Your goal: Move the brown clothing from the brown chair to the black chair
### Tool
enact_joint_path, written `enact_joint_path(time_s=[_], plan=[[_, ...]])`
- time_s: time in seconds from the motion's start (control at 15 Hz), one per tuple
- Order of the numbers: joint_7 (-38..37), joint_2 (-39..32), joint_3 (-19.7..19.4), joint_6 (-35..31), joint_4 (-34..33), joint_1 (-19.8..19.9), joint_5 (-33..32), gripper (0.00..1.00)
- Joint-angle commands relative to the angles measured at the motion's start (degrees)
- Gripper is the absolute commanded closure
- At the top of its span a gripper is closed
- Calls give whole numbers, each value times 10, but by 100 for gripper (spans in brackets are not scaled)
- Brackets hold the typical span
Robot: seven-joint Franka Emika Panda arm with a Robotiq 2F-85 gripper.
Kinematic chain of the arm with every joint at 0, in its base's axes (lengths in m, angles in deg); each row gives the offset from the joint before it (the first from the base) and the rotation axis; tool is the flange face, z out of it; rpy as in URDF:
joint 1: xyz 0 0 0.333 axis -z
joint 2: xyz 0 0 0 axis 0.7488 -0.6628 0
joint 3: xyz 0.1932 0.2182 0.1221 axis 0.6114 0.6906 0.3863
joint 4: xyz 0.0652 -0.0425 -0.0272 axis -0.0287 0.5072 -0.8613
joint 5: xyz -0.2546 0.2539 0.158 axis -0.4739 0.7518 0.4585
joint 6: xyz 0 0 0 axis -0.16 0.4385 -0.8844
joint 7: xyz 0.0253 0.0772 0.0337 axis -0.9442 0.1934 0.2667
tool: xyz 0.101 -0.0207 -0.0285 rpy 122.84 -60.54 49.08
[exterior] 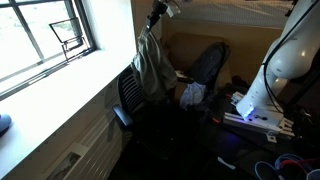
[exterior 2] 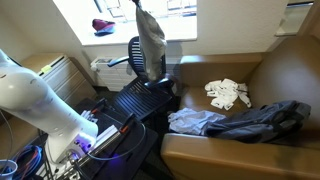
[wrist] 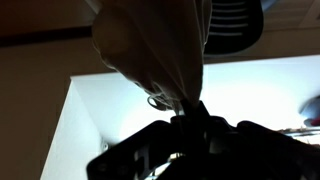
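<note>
The brown clothing [exterior: 152, 62] hangs in the air from my gripper [exterior: 155, 22], which is shut on its top. It hangs over the back of the black chair [exterior: 133, 98]. In an exterior view the clothing [exterior 2: 151, 42] hangs above the black chair [exterior 2: 147, 68], next to the brown chair [exterior 2: 270, 75]. In the wrist view the clothing [wrist: 155, 45] spreads out from my dark jaws [wrist: 192, 110], with the black chair back [wrist: 232, 25] beyond it.
A dark garment [exterior 2: 255, 120], a light blue cloth [exterior 2: 195, 122] and a white cloth [exterior 2: 228, 93] lie on the brown chair. A window sill [exterior: 60, 85] runs beside the black chair. The robot base [exterior 2: 40, 110] and cables stand near.
</note>
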Motion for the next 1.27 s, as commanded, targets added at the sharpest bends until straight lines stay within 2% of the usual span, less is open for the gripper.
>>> enact_joint_path(time_s=[0.0,0.13,0.2,0.27,0.4,0.47,0.53,0.6,0.73,0.87,0.93,1.0,1.07,1.2], plan=[[46,-95,11,89,-59,38,33,98],[29,-131,11,111,-80,54,6,98],[44,-146,17,113,-90,66,15,98],[56,-157,21,64,-88,72,16,98],[123,-170,55,-15,-88,102,84,94],[153,-171,84,-10,-93,126,140,68],[184,-177,106,-16,-100,143,184,67],[127,-167,77,-6,-80,118,118,86],[160,-170,95,-10,-89,132,162,71],[160,-170,98,-9,-94,135,164,67],[160,-170,98,-9,-94,135,165,42],[109,-172,75,-47,-90,115,125,40],[143,-170,97,-17,-94,134,150,59],[112,-170,93,-33,-94,132,125,45]])
